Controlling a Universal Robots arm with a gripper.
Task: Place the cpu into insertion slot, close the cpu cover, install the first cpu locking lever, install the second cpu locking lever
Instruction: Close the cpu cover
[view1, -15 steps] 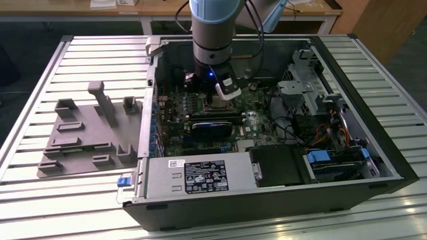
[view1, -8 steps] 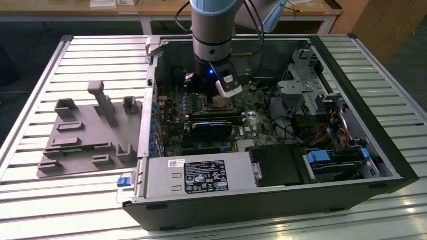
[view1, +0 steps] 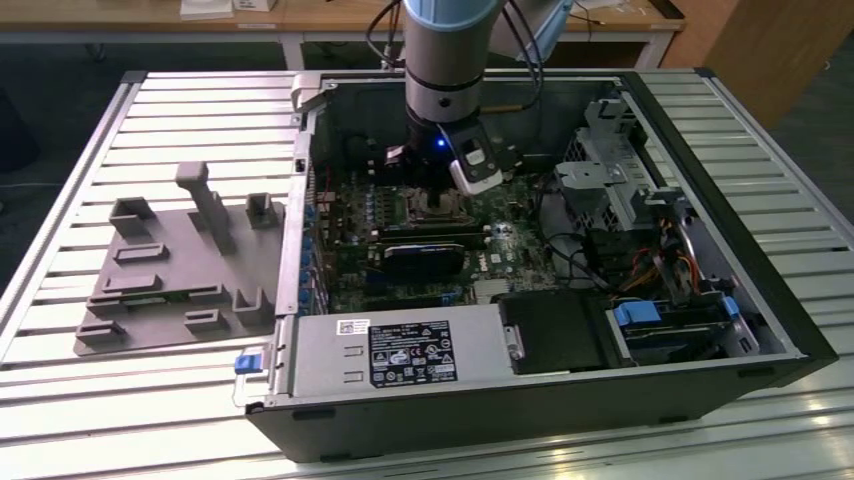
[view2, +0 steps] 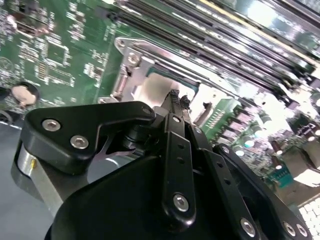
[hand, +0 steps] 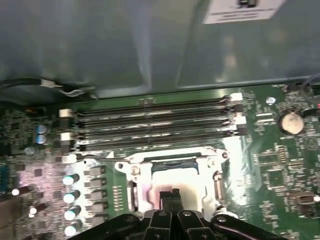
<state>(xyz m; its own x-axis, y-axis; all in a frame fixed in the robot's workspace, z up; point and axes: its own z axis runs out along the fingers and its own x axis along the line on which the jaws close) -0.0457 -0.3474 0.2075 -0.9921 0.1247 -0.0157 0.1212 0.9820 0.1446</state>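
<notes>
Inside the open computer case, my gripper (view1: 435, 196) hangs over the insertion slot (view1: 441, 212) on the green board. In both wrist views the cpu (hand: 165, 181) (view2: 152, 90) shows as a pale silvery square lying in the slot. The cpu cover (hand: 212, 161) (view2: 141, 62), a silver metal frame, lies down around it, and the cpu shows through its window. My gripper (hand: 170, 195) (view2: 175, 96) is shut with nothing between its black fingers. Its tips are right at the cpu's top, near the frame's edge. A thin wire lever (hand: 100, 159) runs beside the cover's corner.
Long black memory slots (hand: 150, 122) lie just beyond the socket, with the case wall (hand: 150, 45) behind them. Capacitors (hand: 70, 197) stand on one side and a coin battery (hand: 291, 122) on the other. Outside the case, a grey fixture (view1: 174, 270) sits on the slatted table.
</notes>
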